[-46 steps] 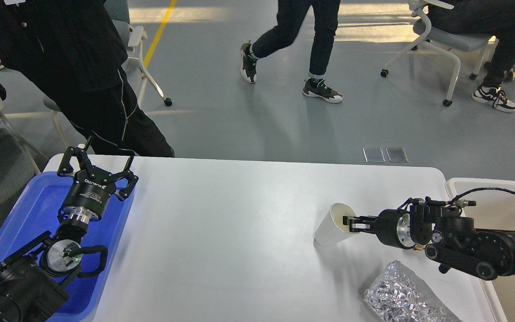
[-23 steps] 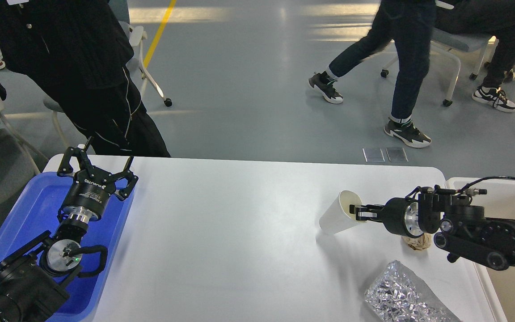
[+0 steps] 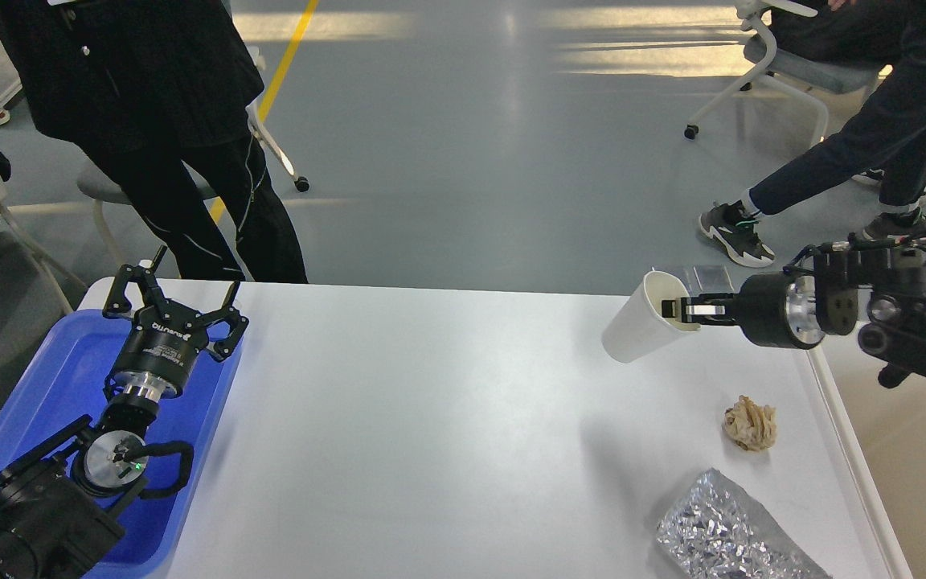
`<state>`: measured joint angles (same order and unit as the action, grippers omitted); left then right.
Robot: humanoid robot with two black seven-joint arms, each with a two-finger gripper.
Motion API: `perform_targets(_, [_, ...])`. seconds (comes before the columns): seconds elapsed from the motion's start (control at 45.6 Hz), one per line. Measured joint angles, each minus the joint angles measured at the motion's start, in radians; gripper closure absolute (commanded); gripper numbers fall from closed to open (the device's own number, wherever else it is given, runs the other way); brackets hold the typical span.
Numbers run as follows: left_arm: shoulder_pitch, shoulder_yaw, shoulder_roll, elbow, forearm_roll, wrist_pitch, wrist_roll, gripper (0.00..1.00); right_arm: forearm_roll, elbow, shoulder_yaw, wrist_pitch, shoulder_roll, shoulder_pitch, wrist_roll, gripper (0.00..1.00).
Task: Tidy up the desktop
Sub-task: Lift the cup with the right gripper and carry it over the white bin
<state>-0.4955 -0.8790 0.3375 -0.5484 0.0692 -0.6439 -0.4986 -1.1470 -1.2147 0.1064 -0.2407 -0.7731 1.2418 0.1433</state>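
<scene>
The white desktop (image 3: 431, 418) fills the middle of the head view. My right gripper (image 3: 682, 310) is shut on the rim of a white paper cup (image 3: 638, 327) and holds it tilted in the air above the desktop's far right part. A crumpled beige paper ball (image 3: 750, 424) lies on the desktop below the right arm. A crumpled silver foil packet (image 3: 732, 535) lies at the front right. My left gripper (image 3: 175, 295) is open and empty above the far end of the blue tray (image 3: 45, 386).
A beige-white bin (image 3: 913, 450) stands off the desktop's right edge. A person in black (image 3: 174, 121) stands just behind the far left corner. Another person's legs (image 3: 833, 177) and wheeled chairs are on the floor behind.
My right gripper has lifted the paper cup off the desktop and carried it up and to the right. This uncovered the paper ball. The left arm has not moved.
</scene>
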Motion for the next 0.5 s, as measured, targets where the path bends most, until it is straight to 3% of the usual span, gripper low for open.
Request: perform_targets(0.504, [0.0,0.0,0.0,0.0,0.0,0.001,0.0,0.0,0.019,-0.097,-0.011,-0.115,-0.136,0.148,-0.006,1.0])
